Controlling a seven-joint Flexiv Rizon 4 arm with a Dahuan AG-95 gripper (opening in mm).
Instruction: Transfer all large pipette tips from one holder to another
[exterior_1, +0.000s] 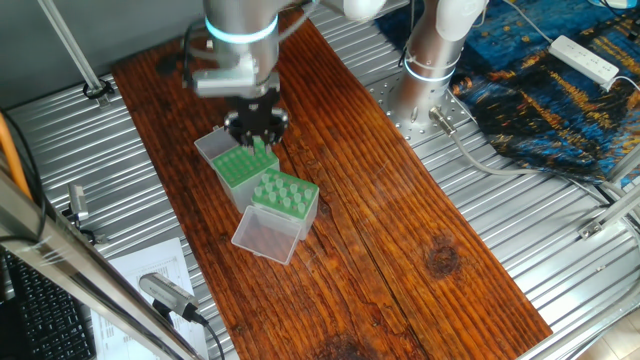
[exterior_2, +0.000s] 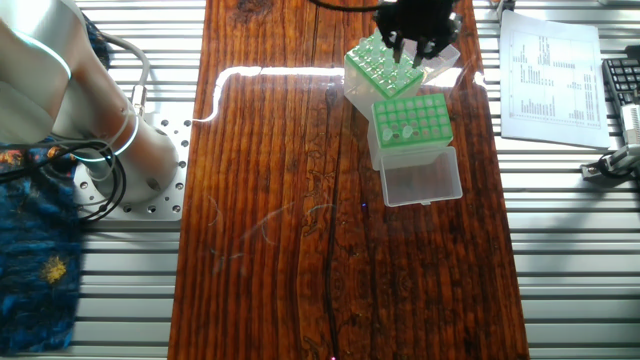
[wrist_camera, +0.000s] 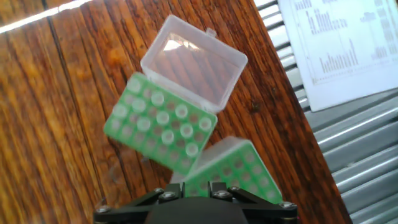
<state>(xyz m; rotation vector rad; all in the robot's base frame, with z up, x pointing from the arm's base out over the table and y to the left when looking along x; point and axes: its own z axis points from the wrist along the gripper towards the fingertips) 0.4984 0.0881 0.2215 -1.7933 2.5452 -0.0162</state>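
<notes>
Dark wooden board (exterior_1: 400, 220) lies on ribbed metal table (exterior_1: 560, 230); blue patterned cloth (exterior_1: 560, 90) at one side

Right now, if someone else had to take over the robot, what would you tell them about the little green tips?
Gripper: high over the near-bare green rack. It is nearly closed; I cannot tell if it holds a tip.
Large pipette tips: most stand in the fuller rack, next to its open clear lid. The two racks sit corner to corner on the wooden table.
Done: hard to say, since the pictures don't show which rack is the start.
Left: check which way the tips are going, then keep moving them one by one.
</notes>
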